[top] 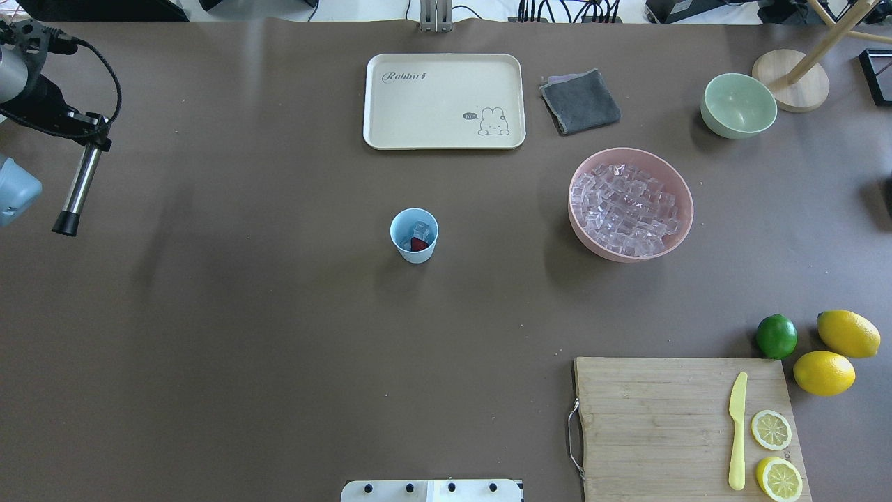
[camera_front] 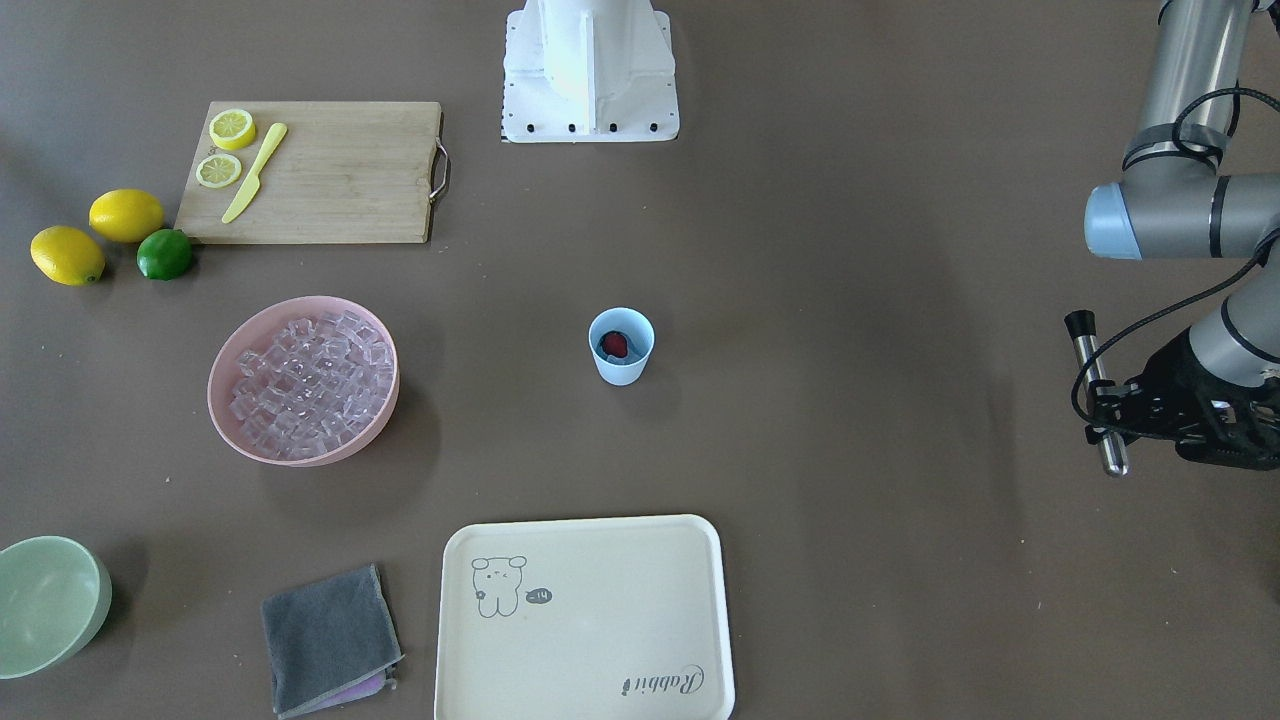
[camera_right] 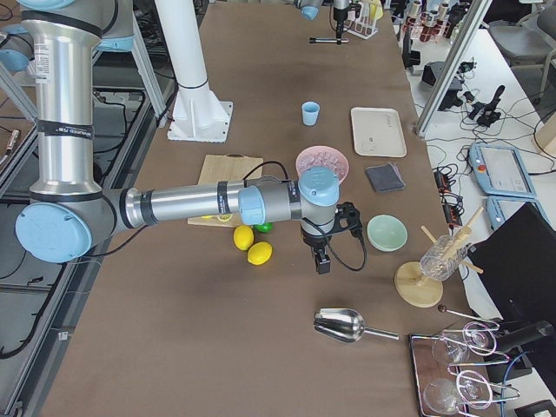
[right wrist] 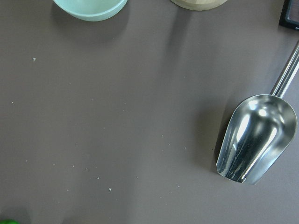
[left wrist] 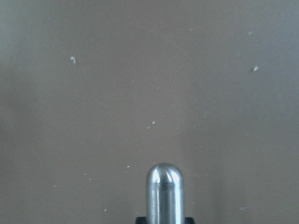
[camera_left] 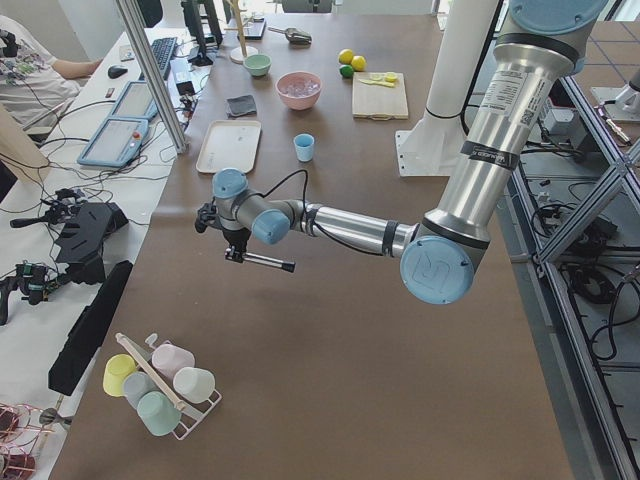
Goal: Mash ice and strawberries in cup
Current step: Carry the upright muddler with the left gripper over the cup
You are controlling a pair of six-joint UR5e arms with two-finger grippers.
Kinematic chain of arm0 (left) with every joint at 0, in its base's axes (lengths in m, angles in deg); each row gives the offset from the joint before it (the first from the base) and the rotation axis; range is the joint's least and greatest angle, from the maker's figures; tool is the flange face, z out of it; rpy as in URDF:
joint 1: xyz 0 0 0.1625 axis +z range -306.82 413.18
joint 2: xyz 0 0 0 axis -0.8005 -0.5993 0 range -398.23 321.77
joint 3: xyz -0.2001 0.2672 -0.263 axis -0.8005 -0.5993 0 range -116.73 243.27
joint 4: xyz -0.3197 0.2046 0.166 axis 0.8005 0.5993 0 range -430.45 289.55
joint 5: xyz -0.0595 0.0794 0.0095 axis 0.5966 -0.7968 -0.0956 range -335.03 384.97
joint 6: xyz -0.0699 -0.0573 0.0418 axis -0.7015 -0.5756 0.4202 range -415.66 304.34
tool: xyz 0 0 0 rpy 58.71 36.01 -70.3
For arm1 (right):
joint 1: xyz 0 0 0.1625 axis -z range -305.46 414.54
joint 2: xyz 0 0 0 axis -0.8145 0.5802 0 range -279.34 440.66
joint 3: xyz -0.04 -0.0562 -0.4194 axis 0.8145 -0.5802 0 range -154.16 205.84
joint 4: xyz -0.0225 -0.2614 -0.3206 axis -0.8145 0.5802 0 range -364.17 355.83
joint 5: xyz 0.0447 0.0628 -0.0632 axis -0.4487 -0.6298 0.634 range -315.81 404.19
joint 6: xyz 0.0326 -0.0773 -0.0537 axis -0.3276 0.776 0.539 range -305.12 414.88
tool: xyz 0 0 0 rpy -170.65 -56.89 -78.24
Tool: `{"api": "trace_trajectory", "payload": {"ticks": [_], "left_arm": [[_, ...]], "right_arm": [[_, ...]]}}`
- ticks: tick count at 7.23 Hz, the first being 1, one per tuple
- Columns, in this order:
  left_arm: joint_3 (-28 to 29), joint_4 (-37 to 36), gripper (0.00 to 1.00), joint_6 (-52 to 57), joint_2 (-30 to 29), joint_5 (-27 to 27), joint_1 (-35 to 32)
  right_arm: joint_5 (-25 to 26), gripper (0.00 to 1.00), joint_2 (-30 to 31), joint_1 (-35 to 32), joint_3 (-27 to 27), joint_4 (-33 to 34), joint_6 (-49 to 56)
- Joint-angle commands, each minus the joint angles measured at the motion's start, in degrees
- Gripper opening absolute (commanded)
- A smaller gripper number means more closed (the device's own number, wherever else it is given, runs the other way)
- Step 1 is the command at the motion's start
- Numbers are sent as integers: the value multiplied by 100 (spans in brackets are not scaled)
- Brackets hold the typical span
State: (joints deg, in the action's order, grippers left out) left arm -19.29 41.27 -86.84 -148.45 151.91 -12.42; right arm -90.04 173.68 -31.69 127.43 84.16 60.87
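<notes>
Brown matting covers the table [top: 209, 362]; at ten o'clock the left gripper [top: 95, 139] hangs clenched on a steel muddler [top: 78, 185], well apart from the light-blue cup [top: 412, 256] at centre, which holds the strawberry [top: 418, 245] and a few ice cubes [top: 421, 228]. Whether the right gripper [camera_right: 322, 261] (seen from the side only) is clenched I cannot tell. An off-centre plunge could catch the rim and tip the unheld cup.

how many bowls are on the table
2. The pink bowl, full of ice cubes, sits to the robot's right of the cup; the pale green bowl, empty, lies beyond it toward the far edge. None looks hidden.
</notes>
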Motion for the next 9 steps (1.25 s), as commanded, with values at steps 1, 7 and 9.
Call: {"api": "trace_trajectory", "payload": {"ticks": [1,7,9], "left_arm": [[-820,-18,0,-1192,-499,-90,100],[-2229,439,0,-3490,-1184,-4900,3094],[-2718,422,0,-3509,-1310,-5452,3361]], "right_arm": [[-16,99,5,0,35,0,7],[-15,99,391,0,88,26,42],[19,99,366,0,80,26,7]]}}
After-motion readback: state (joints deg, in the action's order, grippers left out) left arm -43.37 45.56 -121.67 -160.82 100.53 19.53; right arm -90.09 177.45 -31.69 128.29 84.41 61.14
